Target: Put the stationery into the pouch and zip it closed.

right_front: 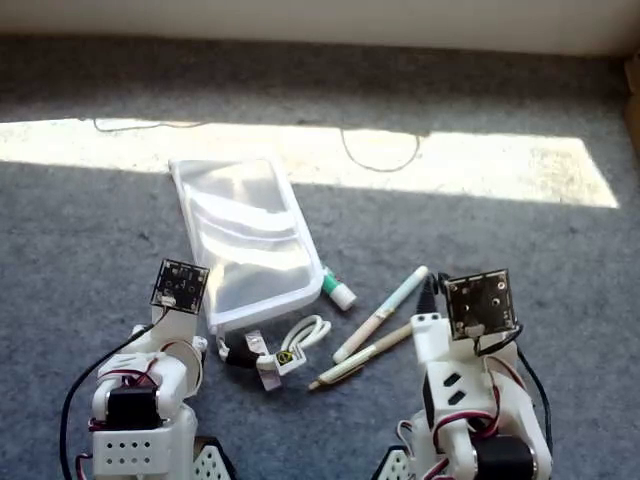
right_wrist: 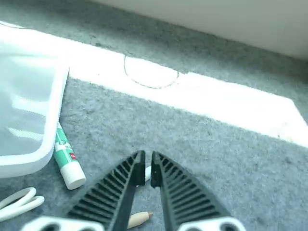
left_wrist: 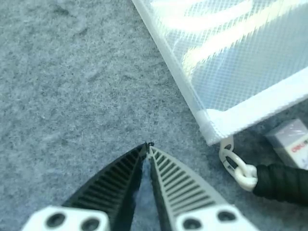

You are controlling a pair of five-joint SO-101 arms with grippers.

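Nearest, the left gripper (left_wrist: 148,147) hovers over the grey carpet (right_front: 100,220) with its fingers closed tip to tip, holding nothing. The right gripper (right_wrist: 147,161) has its fingers drawn to a narrow slit, also holding nothing. Between the arms lie a black cord (right_front: 238,355), a small white box (right_front: 272,368) and a looped white cable (right_front: 308,333). To their right lie a beige pen (right_front: 362,362) and a white-and-green pen (right_front: 385,310). A green-and-white glue stick (right_front: 338,289) rests just beside the right edge of the translucent white mesh pouch (right_front: 245,240), which lies flat farther out. A sunlit strip (right_front: 480,165) crosses the carpet beyond.
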